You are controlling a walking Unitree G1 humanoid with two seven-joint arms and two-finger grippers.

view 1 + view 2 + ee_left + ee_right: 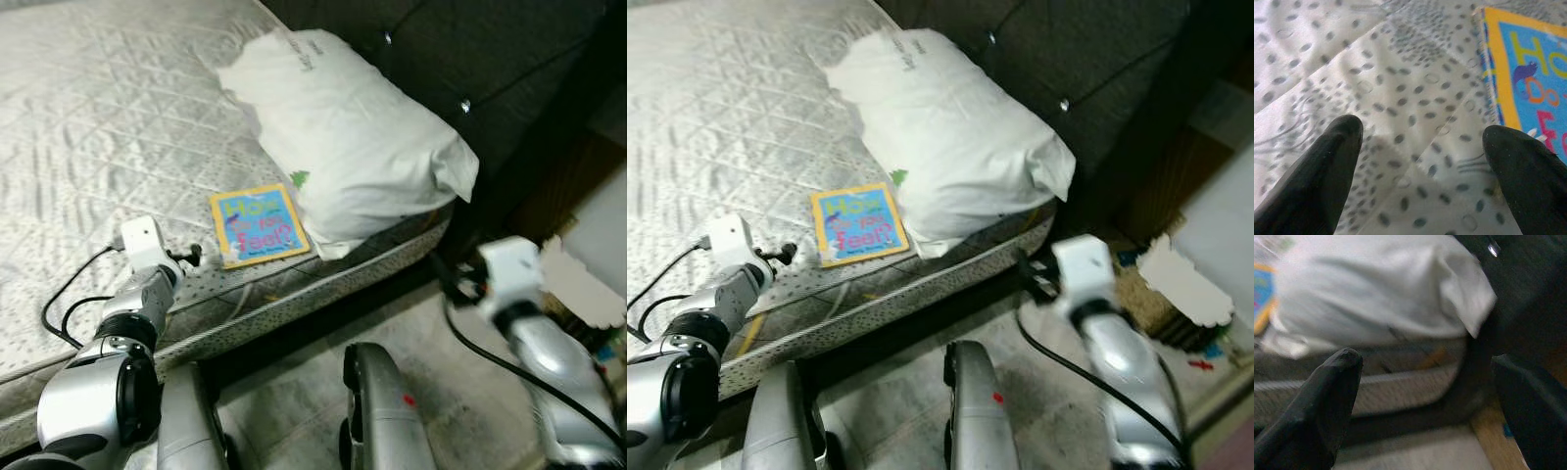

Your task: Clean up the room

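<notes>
Left wrist view: left claw [1420, 161] spread apart on bed [88, 127], book [259, 225] just beside. Right claw [1425, 396] also apart. Advise sliding one finger under the cover edge.

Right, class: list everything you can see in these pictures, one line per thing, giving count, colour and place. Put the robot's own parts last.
Mattress: one, pale grey quilted, bare, in front of the robot.
Pillow: one, white, at the head end of the mattress against the headboard.
Book: one, yellow border with blue cover, flat on the mattress beside the pillow near the edge.
Headboard: one, dark tufted, behind the pillow.
Floor: pale grey, below the mattress edge.
Left gripper: one, black fingers open, over the mattress edge next to the book.
Right gripper: one, black fingers open, off the mattress corner, aimed at the pillow.
</notes>
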